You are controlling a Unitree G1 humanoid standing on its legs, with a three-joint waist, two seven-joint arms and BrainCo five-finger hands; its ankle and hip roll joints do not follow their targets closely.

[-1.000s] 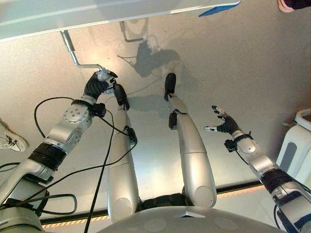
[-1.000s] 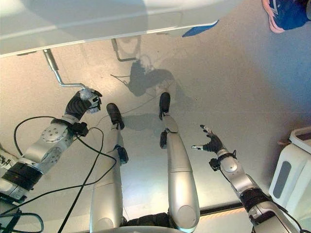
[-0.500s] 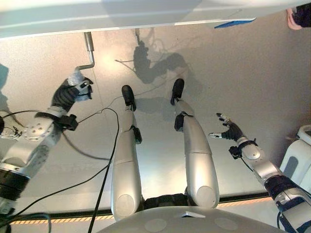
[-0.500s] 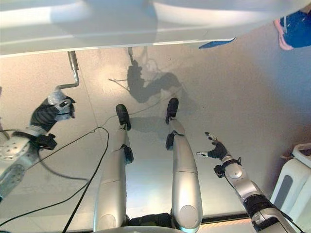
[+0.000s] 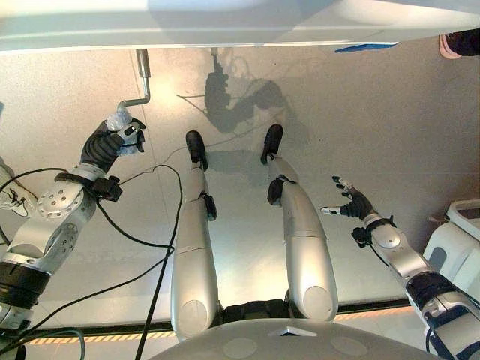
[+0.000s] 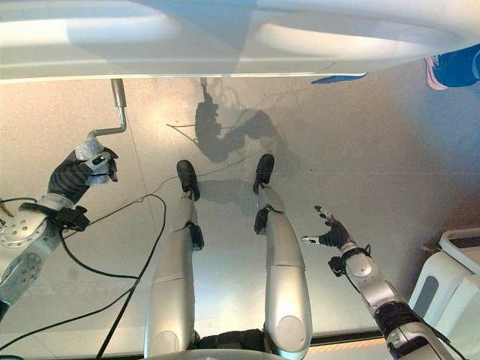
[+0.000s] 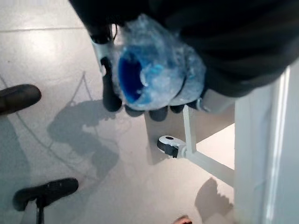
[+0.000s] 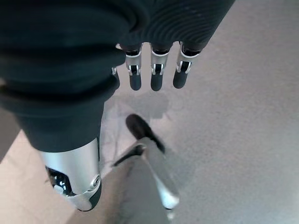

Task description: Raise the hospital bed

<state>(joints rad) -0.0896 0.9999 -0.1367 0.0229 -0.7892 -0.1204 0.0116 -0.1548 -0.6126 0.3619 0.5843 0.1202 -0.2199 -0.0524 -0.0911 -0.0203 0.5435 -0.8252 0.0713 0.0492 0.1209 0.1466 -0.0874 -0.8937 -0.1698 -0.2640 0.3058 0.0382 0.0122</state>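
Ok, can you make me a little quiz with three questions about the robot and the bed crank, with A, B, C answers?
1. Where is the crank handle?
A. in the left hand
B. lying on the floor
C. in the right hand

2. What colour is the handle's grip under its clear wrapping?
A. red
B. blue
C. yellow

3. What is the right hand doing?
A. squeezing a cup
B. making a fist
C. hanging open, holding nothing

Answers:
1 A, the left hand's fingers curl round the handle below the bed's edge.
2 B, the left wrist view shows blue through the wrapping.
3 C, its fingers are spread over the bare floor.
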